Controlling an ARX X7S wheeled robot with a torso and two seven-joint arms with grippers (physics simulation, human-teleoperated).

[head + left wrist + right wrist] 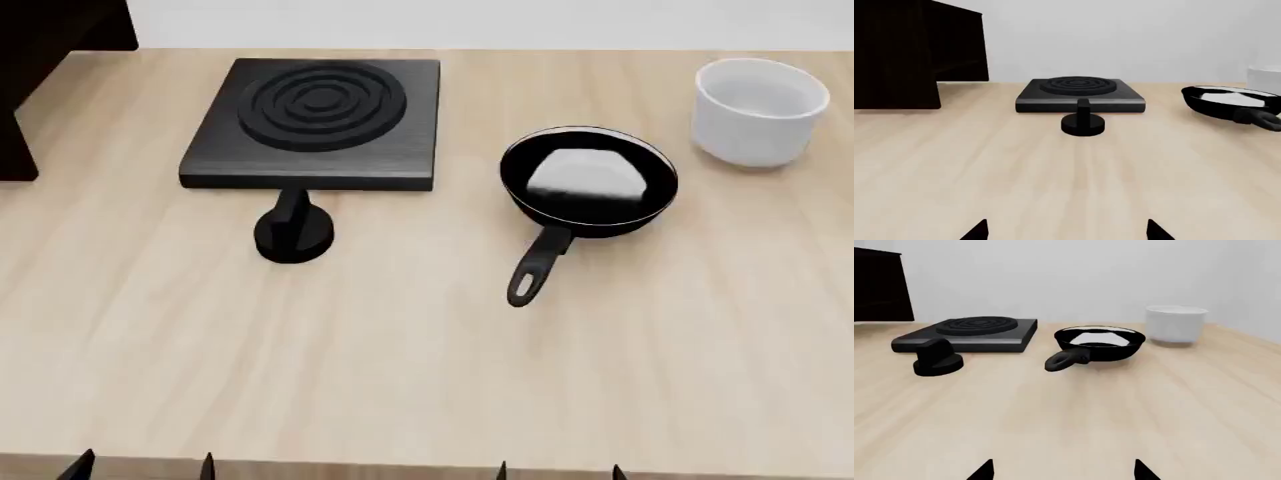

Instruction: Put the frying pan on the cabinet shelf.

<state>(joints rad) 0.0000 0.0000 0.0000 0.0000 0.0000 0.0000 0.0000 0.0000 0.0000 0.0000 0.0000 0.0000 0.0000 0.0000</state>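
The small round black frying pan (589,180) sits on the light wooden tabletop (400,350), well ahead of both open, empty grippers, its long handle pointing back toward the right gripper (1063,471).

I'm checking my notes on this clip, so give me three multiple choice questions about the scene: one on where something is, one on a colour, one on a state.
1. Where does the frying pan sit?
A. On the stove plate
B. On the tabletop between the stove plate and the cup
C. On the cabinet shelf

2. What colour is the cup?
A. White
B. Black
C. Red

3. What are the grippers doing?
A. Left holds the pan
B. Right holds the knob
C. Both are open and hold nothing

Answers: B, the pan rests on the tabletop right of the stove plate; A, its wall is plainly white; C, the left gripper and right gripper show spread fingertips with nothing between.
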